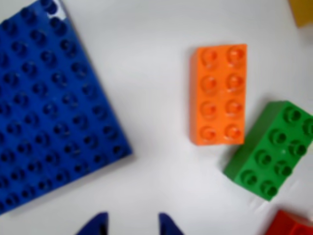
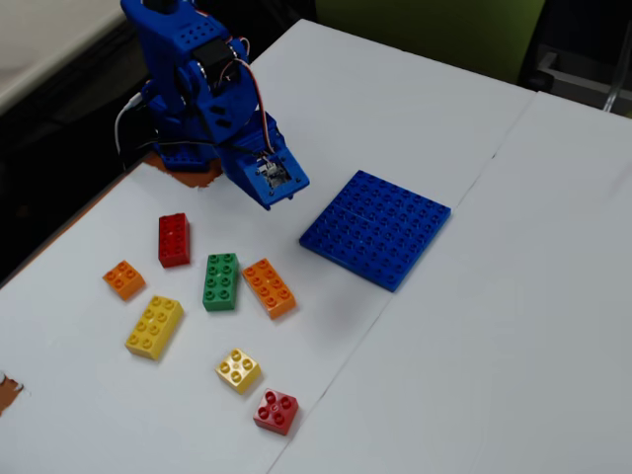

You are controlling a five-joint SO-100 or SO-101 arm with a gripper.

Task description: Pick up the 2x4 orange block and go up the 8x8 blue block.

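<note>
Gripper [image 1: 129, 224]: two blue fingertips parted at the wrist view's bottom edge, nothing held. White table [image 2: 415, 118] with a dark surround is seen only in the fixed view. 8x8 blue block [image 2: 376, 228]: flat, studded. 2x4 orange block [image 2: 270, 287]: eight studs, beside the green brick [image 2: 221, 281], left of the baseplate.

In the wrist view, bare counter [image 1: 156, 58] lies open ahead of my gripper [image 1: 131, 226], a clear lane toward twelve o'clock. At ten o'clock the 8x8 blue block [image 1: 49, 103] walls off that side. At one o'clock sits the 2x4 orange block [image 1: 218, 94], with a green brick [image 1: 271, 149] crowding its two-o'clock-side lower corner, nearly touching.
</note>
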